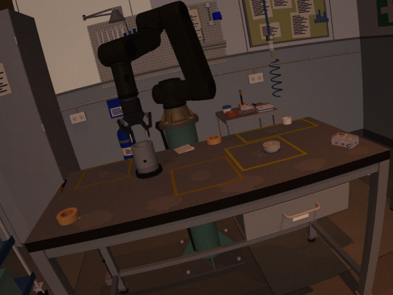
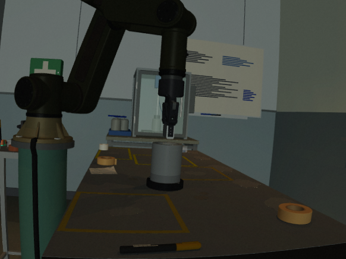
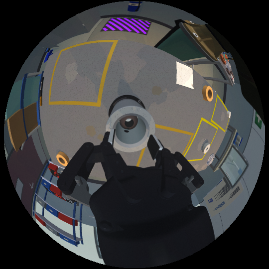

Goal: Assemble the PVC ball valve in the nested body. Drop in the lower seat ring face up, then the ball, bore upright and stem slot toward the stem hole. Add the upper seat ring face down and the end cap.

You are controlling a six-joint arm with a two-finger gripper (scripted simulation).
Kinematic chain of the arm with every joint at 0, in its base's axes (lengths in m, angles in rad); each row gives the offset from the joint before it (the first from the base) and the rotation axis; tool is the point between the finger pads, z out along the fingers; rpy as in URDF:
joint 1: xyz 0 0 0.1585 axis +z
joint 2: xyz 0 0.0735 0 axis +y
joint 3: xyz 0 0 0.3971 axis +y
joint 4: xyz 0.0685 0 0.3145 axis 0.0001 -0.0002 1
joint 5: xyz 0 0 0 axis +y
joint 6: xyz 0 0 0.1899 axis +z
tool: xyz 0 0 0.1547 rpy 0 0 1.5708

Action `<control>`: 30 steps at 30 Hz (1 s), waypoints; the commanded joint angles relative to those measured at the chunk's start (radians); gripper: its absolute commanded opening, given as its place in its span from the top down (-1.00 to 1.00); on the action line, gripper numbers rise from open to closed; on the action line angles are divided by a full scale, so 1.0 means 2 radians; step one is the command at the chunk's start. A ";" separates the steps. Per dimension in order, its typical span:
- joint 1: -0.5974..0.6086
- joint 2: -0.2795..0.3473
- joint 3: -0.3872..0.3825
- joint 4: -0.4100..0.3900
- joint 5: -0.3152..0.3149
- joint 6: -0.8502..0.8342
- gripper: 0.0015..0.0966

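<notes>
On the left part of the bench the grey valve body (image 1: 145, 157) (image 2: 166, 162) (image 3: 130, 126) stands upright in its black nest, a small stem hole in its side. Down inside it sits the brown ball (image 3: 128, 123) with its bore facing up. The ribbed end cap (image 1: 271, 146) (image 3: 206, 147) lies in a yellow-marked square to the right, and a small white cylinder stands just behind the far square. My gripper (image 1: 138, 129) (image 2: 169, 135) (image 3: 133, 141) hangs just above the body's rim, open and empty.
Behind the body stand the arm's green pedestal (image 1: 178, 133) and a blue bottle (image 1: 125, 144). Orange tape rolls (image 1: 68, 216) (image 1: 214, 139) lie at the near-left corner and mid-back, a paper note (image 1: 184, 148) beside the pedestal, a marker (image 2: 160, 247) at the left end, and a small box (image 1: 344, 139) at far right.
</notes>
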 commanded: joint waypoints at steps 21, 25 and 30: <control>0.000 -0.029 -0.099 0.000 0.126 0.000 -0.31; 0.000 -0.030 -0.115 0.000 0.145 0.000 -0.31; 0.000 -0.030 -0.116 0.000 0.147 0.000 -0.43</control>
